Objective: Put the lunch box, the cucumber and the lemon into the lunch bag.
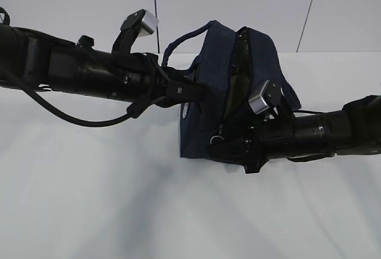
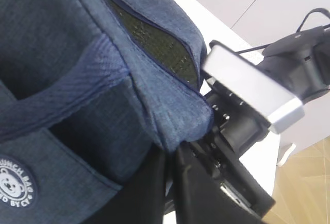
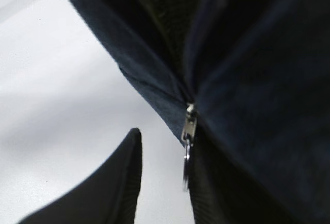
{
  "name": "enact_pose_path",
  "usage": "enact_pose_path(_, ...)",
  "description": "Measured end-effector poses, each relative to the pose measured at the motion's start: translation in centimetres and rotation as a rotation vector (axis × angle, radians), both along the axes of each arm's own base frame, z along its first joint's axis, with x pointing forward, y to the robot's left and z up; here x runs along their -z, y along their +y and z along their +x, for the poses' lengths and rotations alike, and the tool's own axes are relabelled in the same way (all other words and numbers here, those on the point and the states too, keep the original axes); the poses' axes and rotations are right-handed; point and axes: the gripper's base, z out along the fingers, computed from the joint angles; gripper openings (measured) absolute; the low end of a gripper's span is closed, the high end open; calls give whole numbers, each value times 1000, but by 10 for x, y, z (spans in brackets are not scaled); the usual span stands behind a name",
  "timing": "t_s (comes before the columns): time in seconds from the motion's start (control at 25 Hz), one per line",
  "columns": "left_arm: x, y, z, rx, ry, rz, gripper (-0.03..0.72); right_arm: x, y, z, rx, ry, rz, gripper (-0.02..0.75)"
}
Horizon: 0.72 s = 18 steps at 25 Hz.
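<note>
We have the bag (image 1: 205, 110) standing on the white table (image 1: 89, 199), its zipper partly undone so the top gapes and dark lining shows. Our left gripper (image 1: 190, 92) presses against the bag's left face near the handle (image 1: 178, 41); the left wrist view shows fabric bunched right at the fingers, so it seems to be pinching the cloth, though we cannot tell for certain. Our right gripper (image 1: 229, 143) sits low at the bag's front. In the right wrist view one finger (image 3: 111, 183) stands apart from the other, with the zipper pull (image 3: 188, 131) and its ring just beside that other finger, so the jaws look parted and not clamped on anything.

The box, cucumber and lemon are not visible in any view.

The step seems to be zipping the bag shut. To do it well, we should centre the ring between the right fingers before closing, keep the left side anchored so the fabric stays taut, and draw along the zipper line rather than away from it, or the bag may tip.
</note>
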Motion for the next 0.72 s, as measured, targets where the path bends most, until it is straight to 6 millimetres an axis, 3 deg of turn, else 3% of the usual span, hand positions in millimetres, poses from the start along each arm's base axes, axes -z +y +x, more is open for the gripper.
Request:
enact_pose_path(0.48, 0, 0, 0, 0, 0, 0, -8, 3, 0, 0, 4, 9, -7, 226)
enact_pose_path(0.72, 0, 0, 0, 1, 0, -1, -8, 4, -1, 1, 11, 10, -19, 24)
